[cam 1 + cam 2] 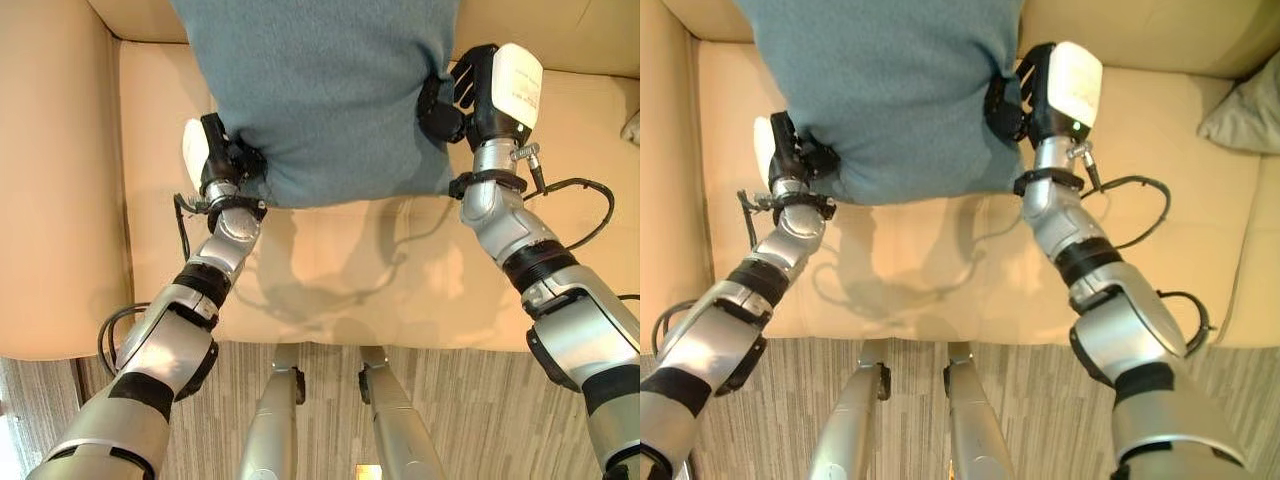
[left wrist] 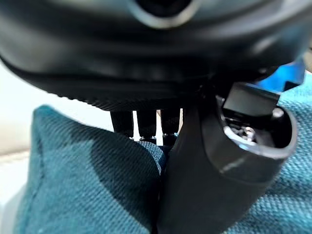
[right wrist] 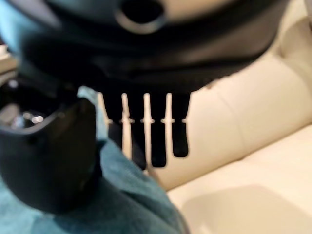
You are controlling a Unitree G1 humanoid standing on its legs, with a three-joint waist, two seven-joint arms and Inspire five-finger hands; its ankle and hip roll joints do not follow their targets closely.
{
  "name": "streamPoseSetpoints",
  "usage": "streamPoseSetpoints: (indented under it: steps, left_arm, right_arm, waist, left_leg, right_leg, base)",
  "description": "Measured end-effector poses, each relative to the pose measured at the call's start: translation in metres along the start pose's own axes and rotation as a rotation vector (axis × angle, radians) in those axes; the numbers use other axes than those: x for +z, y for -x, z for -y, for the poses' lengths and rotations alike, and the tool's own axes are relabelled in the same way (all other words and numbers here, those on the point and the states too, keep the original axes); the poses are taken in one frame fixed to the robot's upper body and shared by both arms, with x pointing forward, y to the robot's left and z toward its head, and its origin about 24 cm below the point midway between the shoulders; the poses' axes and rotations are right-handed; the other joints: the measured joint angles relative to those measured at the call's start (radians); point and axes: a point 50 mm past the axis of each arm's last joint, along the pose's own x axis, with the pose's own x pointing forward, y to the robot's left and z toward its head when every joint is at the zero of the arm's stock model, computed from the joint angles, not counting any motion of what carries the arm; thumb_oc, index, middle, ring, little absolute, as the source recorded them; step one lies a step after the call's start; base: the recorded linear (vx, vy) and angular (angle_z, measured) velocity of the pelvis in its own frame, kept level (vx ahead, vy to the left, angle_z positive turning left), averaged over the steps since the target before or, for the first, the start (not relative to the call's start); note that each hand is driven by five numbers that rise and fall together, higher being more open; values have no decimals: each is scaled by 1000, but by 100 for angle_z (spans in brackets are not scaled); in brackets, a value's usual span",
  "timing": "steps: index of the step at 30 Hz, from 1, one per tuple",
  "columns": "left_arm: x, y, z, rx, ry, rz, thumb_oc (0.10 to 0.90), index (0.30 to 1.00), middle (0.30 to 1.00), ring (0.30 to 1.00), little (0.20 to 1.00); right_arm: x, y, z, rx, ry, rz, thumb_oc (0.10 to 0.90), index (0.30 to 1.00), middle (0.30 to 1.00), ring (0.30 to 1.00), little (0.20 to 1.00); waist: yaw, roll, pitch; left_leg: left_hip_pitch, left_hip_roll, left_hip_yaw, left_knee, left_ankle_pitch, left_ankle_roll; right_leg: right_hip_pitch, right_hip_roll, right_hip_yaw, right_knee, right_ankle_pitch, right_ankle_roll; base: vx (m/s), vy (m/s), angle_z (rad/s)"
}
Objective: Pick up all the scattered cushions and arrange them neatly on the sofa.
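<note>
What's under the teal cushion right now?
Below the teal fabric cushion, held by left hand and right hand, lies the beige leather sofa seat. The seat it covers is hidden.

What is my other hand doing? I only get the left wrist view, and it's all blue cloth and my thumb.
Observer: Your right hand grips the right edge of that blue cushion, with its thumb on one side and its fingers on the other.
Operator: Where is the cushion?
Observer: It is held up over the seat of the tan sofa, with its top toward the backrest. Your left hand pinches its lower left corner.
Operator: Are there more cushions?
Observer: Yes, a grey cushion lies at the right end of the seat.
</note>
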Motion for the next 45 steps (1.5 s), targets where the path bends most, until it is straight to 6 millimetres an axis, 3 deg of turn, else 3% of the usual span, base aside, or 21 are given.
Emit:
streamPoseSetpoints:
  steps: [6,7,9,13,17,22,29,34,39,45]
  left_arm:
    - [9,-13,-12,-39,43,-21,800,900,900,900,900]
    - [12,-17,-19,-33,71,-20,800,900,900,900,900]
    - [14,-20,-27,-16,89,-30,800,900,900,900,900]
    - [22,-22,-37,4,184,-13,800,900,900,900,900]
    - [14,-20,-48,28,333,-59,800,900,900,900,900]
    - [-1,-15,-57,69,555,-130,800,900,900,900,900]
    - [1,-15,-56,67,686,-159,800,900,900,900,900]
    - [7,-16,-54,55,787,-173,800,900,900,900,900]
    - [22,-20,-50,24,798,-146,800,900,900,900,900]
    - [24,-19,-50,30,837,-142,800,900,900,900,900]
  right_arm:
    - [1,-11,9,13,-308,-173,800,900,900,900,900]
    - [5,-13,16,-24,-483,-211,800,900,900,900,900]
    - [7,-8,21,-52,-624,-216,800,900,900,900,900]
    - [-6,2,24,-112,-762,-266,800,900,900,900,900]
    - [-24,14,27,-244,-964,-385,800,900,900,900,900]
    - [-30,9,42,-330,-1008,-386,800,900,900,900,900]
    - [-10,-4,52,-323,-967,-289,800,900,900,900,900]
    - [14,-15,50,-257,-922,-226,800,900,900,900,900]
    - [21,-21,45,-192,-904,-221,800,900,900,900,900]
    - [22,-20,39,-119,-945,-223,800,900,900,900,900]
  waist:
    - [-1,-1,-1]
    - [-2,-1,-1]
    - [-5,-1,-1]
    - [-1,-1,0]
    - [4,-2,1]
    - [4,-5,5]
    - [7,-4,5]
    - [17,-4,5]
    - [34,-4,5]
    - [37,-4,5]
  left_leg:
    - [-29,-6,1,0,11,0]
    - [-36,-7,2,0,12,-2]
    - [-37,-7,1,-1,16,-7]
    - [-37,-7,-1,-5,20,-3]
    - [-37,-8,-1,-6,20,-3]
    - [-18,-5,-1,-6,22,-4]
    - [-11,-3,-11,-6,26,-9]
    - [-15,-3,-18,-9,26,-10]
    - [-23,-4,-29,-9,26,-10]
    - [-24,-3,-25,-9,26,-10]
  right_leg:
    - [-49,-1,5,38,4,3]
    - [-61,-2,6,44,4,3]
    - [-66,-2,5,55,0,8]
    - [-70,-1,2,61,-4,9]
    - [-69,-3,-2,61,-5,9]
    - [-48,-2,-10,59,-5,9]
    - [-40,-1,-23,59,-5,8]
    - [-41,-1,-27,52,-4,8]
    - [-43,-2,-45,51,-7,4]
    - [-46,-3,-49,50,-7,4]
  base:
    - [41,-10,-4]
    - [76,-30,-2]
    - [48,-25,0]
    - [33,-11,2]
    - [11,-5,0]
    - [7,-5,0]
    - [15,-17,2]
    - [9,-8,1]
    - [5,-26,7]
    - [21,-1,-1]
